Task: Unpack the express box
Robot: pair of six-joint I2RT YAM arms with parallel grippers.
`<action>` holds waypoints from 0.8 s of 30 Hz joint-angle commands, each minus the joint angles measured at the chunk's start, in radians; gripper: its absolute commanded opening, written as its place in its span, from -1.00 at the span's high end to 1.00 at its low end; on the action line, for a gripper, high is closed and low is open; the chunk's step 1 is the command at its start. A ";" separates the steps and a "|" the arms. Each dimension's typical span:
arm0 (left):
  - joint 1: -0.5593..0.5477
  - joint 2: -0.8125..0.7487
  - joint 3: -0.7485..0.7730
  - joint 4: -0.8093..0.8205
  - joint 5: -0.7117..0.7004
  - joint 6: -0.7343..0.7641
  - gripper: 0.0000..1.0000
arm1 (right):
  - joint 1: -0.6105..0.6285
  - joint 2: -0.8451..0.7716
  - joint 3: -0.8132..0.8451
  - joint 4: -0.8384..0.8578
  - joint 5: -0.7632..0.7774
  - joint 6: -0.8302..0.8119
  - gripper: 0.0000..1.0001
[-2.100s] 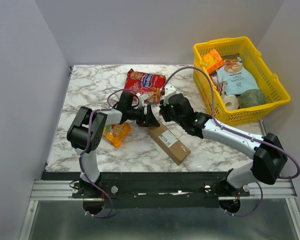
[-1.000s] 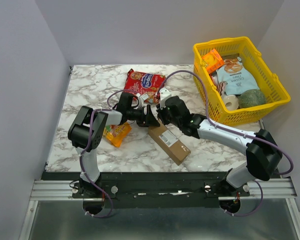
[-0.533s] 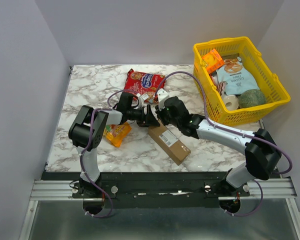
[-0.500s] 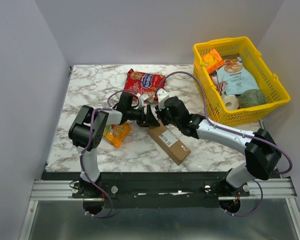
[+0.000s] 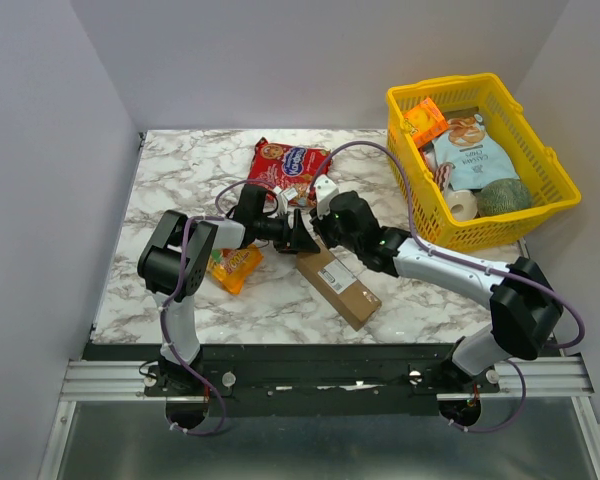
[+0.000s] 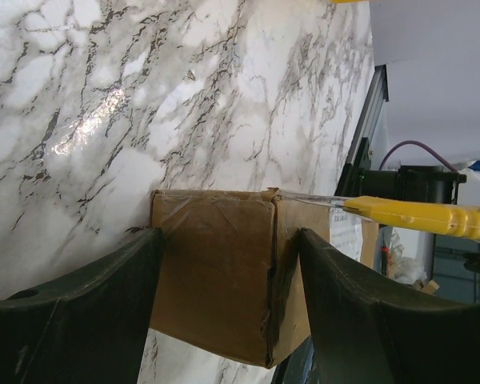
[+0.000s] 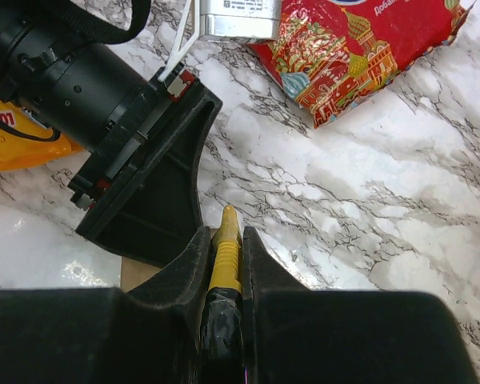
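Observation:
The express box (image 5: 338, 283), a brown carton with a white label, lies on the marble table. My left gripper (image 5: 306, 240) is shut on its far end; in the left wrist view the box (image 6: 216, 272) sits between both fingers (image 6: 80, 312), touching them. My right gripper (image 5: 321, 226) is shut on a yellow cutter (image 7: 225, 250), right beside the left gripper. In the left wrist view the cutter (image 6: 420, 218) reaches in from the right, its thin blade lying along the box's top edge. In the right wrist view a corner of the box (image 7: 138, 274) shows under the left gripper's finger.
A red snack bag (image 5: 290, 168) lies behind the grippers. An orange pack (image 5: 232, 266) lies under the left arm. A yellow basket (image 5: 442, 91) with several items stands at the back right. The right arm stretches across the box's right side.
My right gripper has barely moved with the cutter, still close to the left gripper and the box's far end. The left gripper and the box have stayed put.

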State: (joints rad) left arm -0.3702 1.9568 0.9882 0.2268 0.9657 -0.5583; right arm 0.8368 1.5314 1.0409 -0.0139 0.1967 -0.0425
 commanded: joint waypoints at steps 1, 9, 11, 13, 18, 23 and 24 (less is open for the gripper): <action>-0.010 0.086 -0.048 -0.145 -0.154 0.089 -0.50 | 0.004 -0.001 0.039 0.051 -0.005 -0.008 0.99; -0.010 0.088 -0.046 -0.149 -0.156 0.090 -0.50 | 0.004 0.010 0.018 0.048 -0.006 -0.048 0.99; -0.010 0.090 -0.046 -0.147 -0.157 0.090 -0.50 | 0.004 0.012 0.012 0.043 -0.010 -0.051 0.99; -0.010 0.090 -0.046 -0.147 -0.157 0.090 -0.50 | 0.005 0.016 0.013 0.038 -0.017 -0.050 0.99; -0.010 0.094 -0.043 -0.149 -0.159 0.090 -0.50 | 0.004 0.029 0.021 0.017 -0.037 -0.046 0.99; -0.010 0.090 -0.045 -0.152 -0.160 0.095 -0.50 | 0.004 0.030 0.016 -0.009 -0.031 -0.060 0.99; -0.010 0.091 -0.043 -0.153 -0.160 0.095 -0.50 | 0.004 0.032 0.016 -0.011 -0.026 -0.063 0.99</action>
State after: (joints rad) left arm -0.3702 1.9610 0.9928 0.2237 0.9684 -0.5579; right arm 0.8368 1.5520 1.0485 0.0006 0.1780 -0.0837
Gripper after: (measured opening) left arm 0.755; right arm 0.212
